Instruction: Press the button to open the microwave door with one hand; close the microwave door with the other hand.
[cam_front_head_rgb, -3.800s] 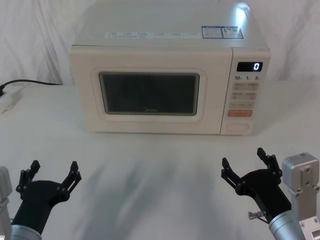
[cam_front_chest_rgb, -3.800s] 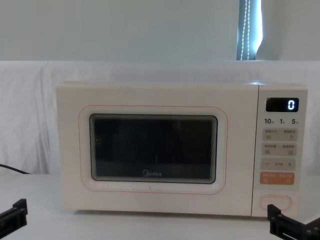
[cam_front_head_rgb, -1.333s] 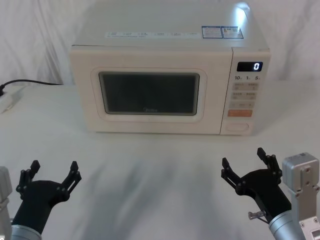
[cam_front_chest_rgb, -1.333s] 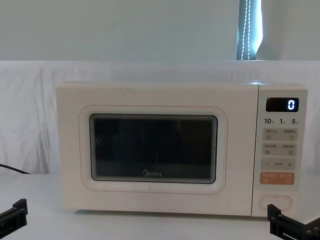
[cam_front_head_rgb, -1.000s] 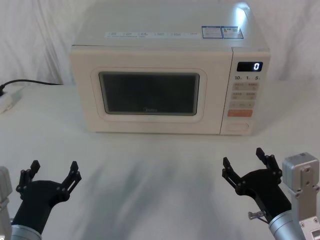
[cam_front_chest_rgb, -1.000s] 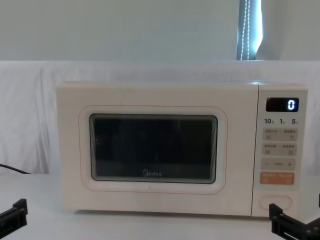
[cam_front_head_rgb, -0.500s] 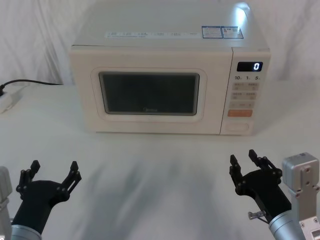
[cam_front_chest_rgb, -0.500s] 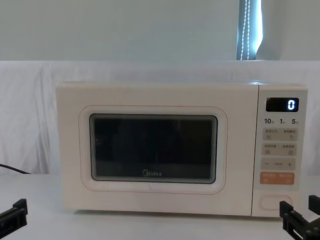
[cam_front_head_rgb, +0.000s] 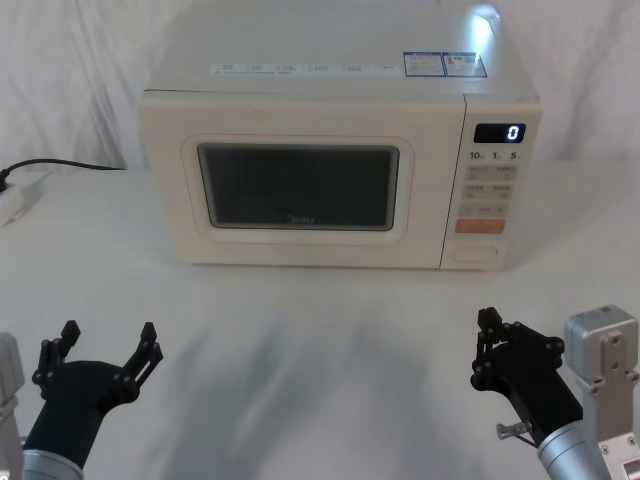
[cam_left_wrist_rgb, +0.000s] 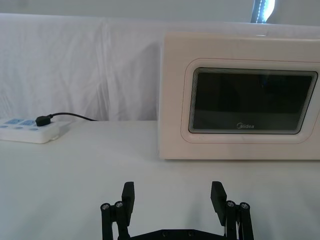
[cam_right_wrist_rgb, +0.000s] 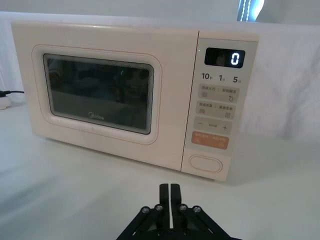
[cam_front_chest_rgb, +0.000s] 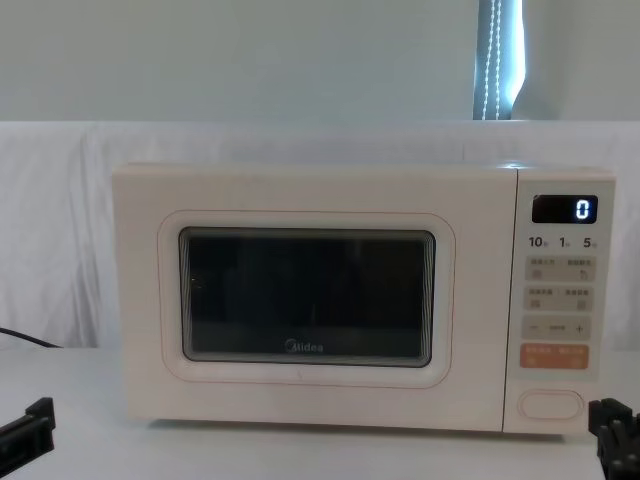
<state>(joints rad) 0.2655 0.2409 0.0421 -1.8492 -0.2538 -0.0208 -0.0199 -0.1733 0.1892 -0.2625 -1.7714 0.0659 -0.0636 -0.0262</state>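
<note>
The cream microwave stands at the back of the table with the microwave door (cam_front_head_rgb: 300, 250) (cam_front_chest_rgb: 140, 300) (cam_right_wrist_rgb: 30, 90) (cam_left_wrist_rgb: 175, 100) closed flush. The button (cam_front_head_rgb: 473, 254) (cam_right_wrist_rgb: 205, 163) (cam_front_chest_rgb: 551, 404) sits at the bottom of the control panel, untouched. My right gripper (cam_front_head_rgb: 488, 321) (cam_right_wrist_rgb: 170, 188), black on a grey-silver body, hovers low near the table's front right, well short of the button, fingers shut together on nothing. My all-black left gripper (cam_front_head_rgb: 108, 333) (cam_left_wrist_rgb: 172, 191) rests at the front left, open and empty.
An orange button (cam_front_head_rgb: 480, 226) lies just above the oblong one, under small keys and a lit display (cam_front_head_rgb: 499, 133). A white power strip (cam_front_head_rgb: 14, 203) (cam_left_wrist_rgb: 29, 134) with a black cable lies at the far left. White cloth hangs behind the microwave.
The right gripper's fingers have closed from wide open to shut together. The left gripper and the door have not moved.
</note>
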